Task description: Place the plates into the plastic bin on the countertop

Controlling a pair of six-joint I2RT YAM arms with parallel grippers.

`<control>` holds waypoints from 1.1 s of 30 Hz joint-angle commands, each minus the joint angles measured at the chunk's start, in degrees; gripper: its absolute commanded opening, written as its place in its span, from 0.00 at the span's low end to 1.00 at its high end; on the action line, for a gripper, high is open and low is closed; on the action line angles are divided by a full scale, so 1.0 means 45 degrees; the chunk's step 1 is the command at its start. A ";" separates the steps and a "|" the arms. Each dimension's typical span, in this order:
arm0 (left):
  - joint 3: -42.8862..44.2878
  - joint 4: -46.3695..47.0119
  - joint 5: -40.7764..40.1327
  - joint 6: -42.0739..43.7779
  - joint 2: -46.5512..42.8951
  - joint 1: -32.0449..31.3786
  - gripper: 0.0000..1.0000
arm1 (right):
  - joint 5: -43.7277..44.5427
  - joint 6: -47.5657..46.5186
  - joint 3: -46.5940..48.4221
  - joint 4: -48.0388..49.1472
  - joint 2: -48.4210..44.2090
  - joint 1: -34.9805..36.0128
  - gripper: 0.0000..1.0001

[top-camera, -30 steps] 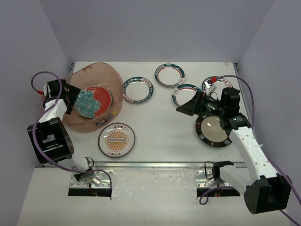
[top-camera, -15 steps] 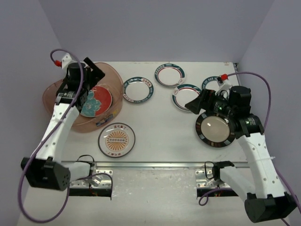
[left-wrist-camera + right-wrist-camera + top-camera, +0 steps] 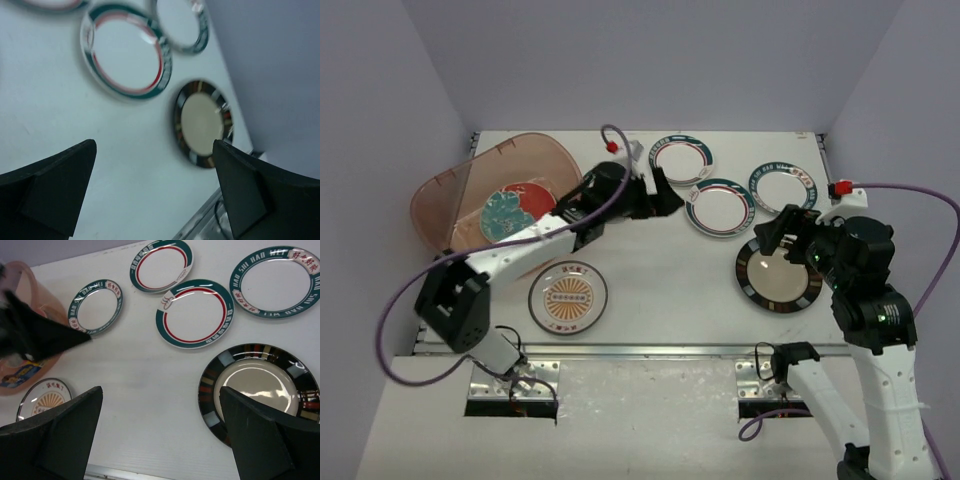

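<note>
The pinkish plastic bin point(image 3: 460, 185) stands at the back left of the countertop point(image 3: 660, 270). A teal patterned red plate point(image 3: 502, 217) lies in it. On the countertop lie an orange-centred plate point(image 3: 568, 296), a dark-rimmed plate point(image 3: 779, 275) and small white plates with teal-red rims point(image 3: 682, 160) point(image 3: 720, 207) point(image 3: 783, 187). One more small plate point(image 3: 96, 307) shows in the right wrist view. My left gripper point(image 3: 660, 195) point(image 3: 155, 190) hovers open and empty between the bin and the small plates. My right gripper point(image 3: 788, 235) point(image 3: 160, 435) is open and empty above the dark-rimmed plate's point(image 3: 260, 390) left edge.
A metal rail point(image 3: 640, 350) runs along the countertop's front edge. Purple walls close in the back and both sides. The left arm point(image 3: 535, 240) stretches across the bin's right rim, its purple cable looping out to the left.
My left arm has swung out of the bin and rightward to the small plates. My right arm has drawn back to the right over the dark-rimmed plate. Both grippers stayed open.
</note>
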 commanded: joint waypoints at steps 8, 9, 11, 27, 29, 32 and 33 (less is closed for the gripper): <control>0.2271 0.4171 0.3313 -0.3451 0.6653 -0.2659 1.00 | -0.3007 -0.0442 0.0274 -0.0010 0.0177 -0.0049 0.99; 0.2355 0.4343 0.3328 -0.3694 0.7019 -0.2722 0.99 | -0.3392 -0.0380 0.0172 0.0095 0.0192 -0.0049 0.99; 0.2502 0.4820 0.3295 -0.4362 0.7785 -0.2841 0.97 | -0.3531 -0.0234 -0.0053 0.0331 0.0148 -0.0049 0.99; 0.5074 0.3943 0.2507 -0.6359 1.1220 -0.3244 0.44 | -0.4358 -0.0198 -0.0709 0.0839 -0.0288 -0.0049 0.99; 0.5123 0.4171 0.2618 -0.6404 1.1381 -0.3338 0.35 | -0.4358 -0.0198 -0.0776 0.0884 -0.0344 -0.0049 0.99; 0.5171 0.4370 0.2681 -0.6413 1.1361 -0.3504 0.07 | -0.4333 -0.0237 -0.0856 0.0931 -0.0372 -0.0049 0.99; 0.5151 0.4412 0.2669 -0.6417 1.1293 -0.3548 0.01 | -0.4338 -0.0237 -0.0873 0.0941 -0.0372 -0.0049 0.99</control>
